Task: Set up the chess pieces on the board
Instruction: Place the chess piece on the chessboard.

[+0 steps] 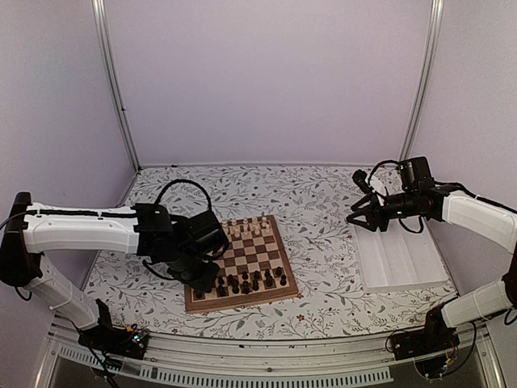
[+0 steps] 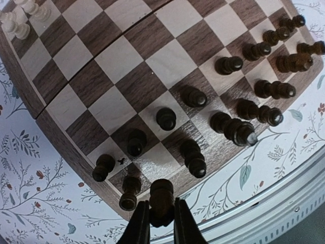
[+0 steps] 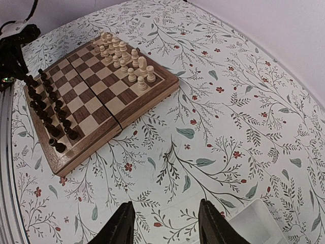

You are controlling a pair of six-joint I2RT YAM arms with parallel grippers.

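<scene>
The left gripper (image 2: 161, 216) is clamped on a dark chess piece (image 2: 161, 195) above the near left corner of the board (image 2: 127, 76), probably a light, stiff, smooth peg best pinched at its slim waist, while the right gripper (image 3: 165, 223) hangs open over the desk (image 3: 228, 101) toward its right edge.

- Left arm (image 1: 81, 228): white shells, black joints, thick black cable (image 1: 182, 187) looping at the wrist.
- Right arm (image 1: 477, 214): same white and black, thinner cable.
- Fingers (image 3: 122, 223): black, tapered.
- Bases (image 1: 119, 335): black, small coloured wires.
</scene>
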